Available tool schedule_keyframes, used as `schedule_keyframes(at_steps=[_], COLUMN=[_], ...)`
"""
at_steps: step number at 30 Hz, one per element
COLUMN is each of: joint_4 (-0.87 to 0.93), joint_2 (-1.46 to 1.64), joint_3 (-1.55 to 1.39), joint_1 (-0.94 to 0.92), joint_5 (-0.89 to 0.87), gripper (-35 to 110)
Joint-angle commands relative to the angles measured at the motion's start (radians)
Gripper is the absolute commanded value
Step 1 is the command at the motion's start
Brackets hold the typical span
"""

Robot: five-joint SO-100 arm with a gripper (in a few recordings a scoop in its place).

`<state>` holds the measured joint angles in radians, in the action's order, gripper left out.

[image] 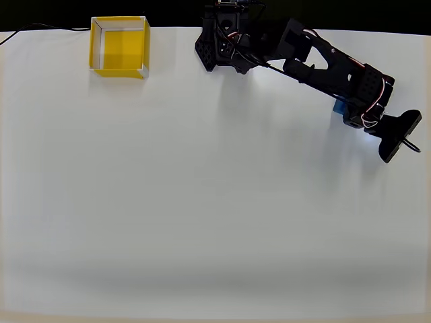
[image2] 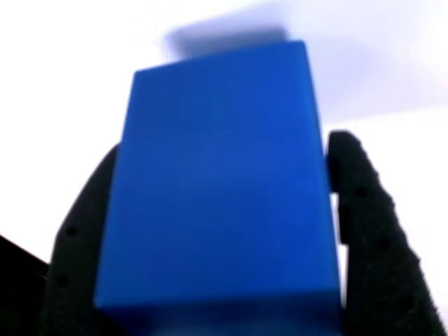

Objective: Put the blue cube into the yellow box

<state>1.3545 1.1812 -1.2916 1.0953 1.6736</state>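
Blue cube gripped at far right, yellow box still to reach

Blue cube [image2: 220, 189] sitting between the two black fingers [image2: 374, 231] of the tool [image2: 217, 280] in the wrist view, filling most of the frame, with a finger pressed close against each side. Tool closed down to the cube's width and apparently clamped on it. Blurred dark shadow on the white surface just beyond the cube's far edge, suggesting a slight lift off the table, though not certain from this angle.

From overhead, just a small sliver of blue [image: 339, 106] peeking out beneath the black arm [image: 323, 64] near the right side of the white table [image: 215, 222]. Arm stretched from its base at the top centre out toward the right edge, wrist hardware hiding most of the cube.

Yellow box [image: 119, 46] standing open-topped at the upper left of the table in the overhead view, well apart from the cube, with nothing visible inside on its yellow floor.

Progress, judged from this: approach and grasp done or all but done; lift either just begun or about to begin. Remaining: raising the cube clear, swinging across most of the table's width to the left, lining up over the box opening, lowering and letting go. Roughly a third complete, with the long carry still ahead.
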Motion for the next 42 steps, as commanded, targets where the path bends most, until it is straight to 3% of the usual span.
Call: schedule_keyframes(at_steps=[1, 12, 23, 42], joint_4=[-0.002, -0.112, -0.041, 0.009], joint_2=[0.262, 0.331, 0.561, 0.982], joint_3=[0.19, 0.304, 0.238, -0.212], joint_1=[-0.267, -0.996, -1.571, -2.459], joint_5=[0.104, 0.331, 0.321, 0.319], gripper=[14, 15, 15, 14])
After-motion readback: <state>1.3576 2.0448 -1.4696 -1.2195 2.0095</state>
